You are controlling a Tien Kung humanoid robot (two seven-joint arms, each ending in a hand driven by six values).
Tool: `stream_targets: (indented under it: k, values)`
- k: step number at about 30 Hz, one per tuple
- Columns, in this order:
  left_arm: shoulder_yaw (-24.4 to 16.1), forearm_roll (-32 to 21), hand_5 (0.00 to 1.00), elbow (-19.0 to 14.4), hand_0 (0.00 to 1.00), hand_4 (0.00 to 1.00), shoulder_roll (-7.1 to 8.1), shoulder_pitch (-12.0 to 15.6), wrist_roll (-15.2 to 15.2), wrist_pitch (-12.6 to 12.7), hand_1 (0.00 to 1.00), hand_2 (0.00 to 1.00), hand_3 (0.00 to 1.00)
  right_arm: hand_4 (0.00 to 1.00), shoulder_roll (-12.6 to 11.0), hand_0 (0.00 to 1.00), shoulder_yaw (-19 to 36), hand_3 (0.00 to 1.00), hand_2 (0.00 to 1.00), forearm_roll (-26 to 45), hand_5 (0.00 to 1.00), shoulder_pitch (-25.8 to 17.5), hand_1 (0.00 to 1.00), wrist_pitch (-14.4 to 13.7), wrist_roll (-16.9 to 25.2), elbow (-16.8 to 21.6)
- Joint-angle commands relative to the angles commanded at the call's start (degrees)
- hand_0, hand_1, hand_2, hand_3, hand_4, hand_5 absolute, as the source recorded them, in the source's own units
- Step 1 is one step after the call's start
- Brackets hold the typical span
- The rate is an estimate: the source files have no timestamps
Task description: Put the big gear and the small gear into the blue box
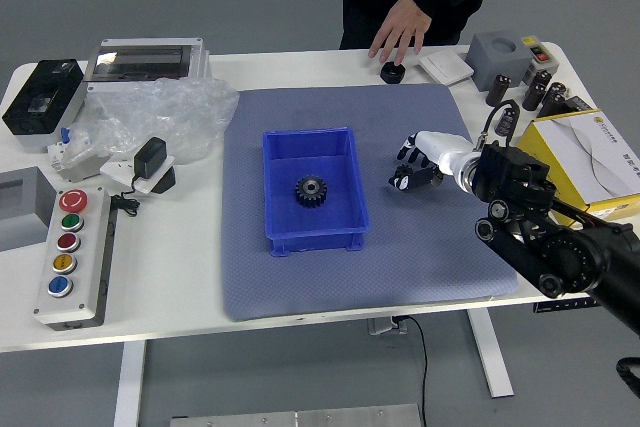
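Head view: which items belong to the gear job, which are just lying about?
Job:
blue box
black gear inside it
right hand, down beside the box; can't make out the other gear there

Lying about:
button panel
clear plastic wrap
yellow box
black round piece by a person's hand; looks unrelated

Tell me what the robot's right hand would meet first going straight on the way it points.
Probably the mat, before it gets to the blue box; anything hidden under the hand I can't judge.
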Motion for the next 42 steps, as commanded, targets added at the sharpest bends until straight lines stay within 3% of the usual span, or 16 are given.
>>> stream_targets:
  k: [25,26,31,32,42]
  values:
    - [0.1,0.1,0.256,0.0,0.795,0.662,-0.12,0.1,0.0,0.0,0.819,0.81,0.838,0.66,1.8,0.521,-2.9,0.677,0.632,-8.1,0.345,0.4,0.54,-0.3,-1.9,-0.4]
    - [0.1,0.1,0.256,0.0,0.795,0.662,-0.13,0.1,0.1,0.0,0.819,0.81,0.839,0.59,1.8,0.501,-3.0,0.658,0.615,-8.4,0.327,0.4,0.53,-0.3,-1.9,-0.4]
    - [0.1,0.1,0.256,0.0,0.795,0.662,-0.14,0.1,0.1,0.0,0.819,0.81,0.839,0.59,1.8,0.501,-3.3,0.658,0.615,-9.3,0.327,0.3,0.53,-0.8,-2.0,-0.4]
    - [0.1,0.2,0.256,0.0,0.795,0.662,-0.14,0.1,0.1,0.0,0.819,0.809,0.839,0.482,1.8,0.479,-3.4,0.645,0.583,-9.4,0.287,0.3,0.508,-0.9,-2.1,-0.4]
    - [0.2,0.2,0.255,0.0,0.795,0.662,-0.12,0.1,0.1,0.0,0.82,0.809,0.838,0.427,1.5,0.453,-3.7,0.635,0.563,-10.0,0.255,0.4,0.49,-1.5,-2.2,-0.4]
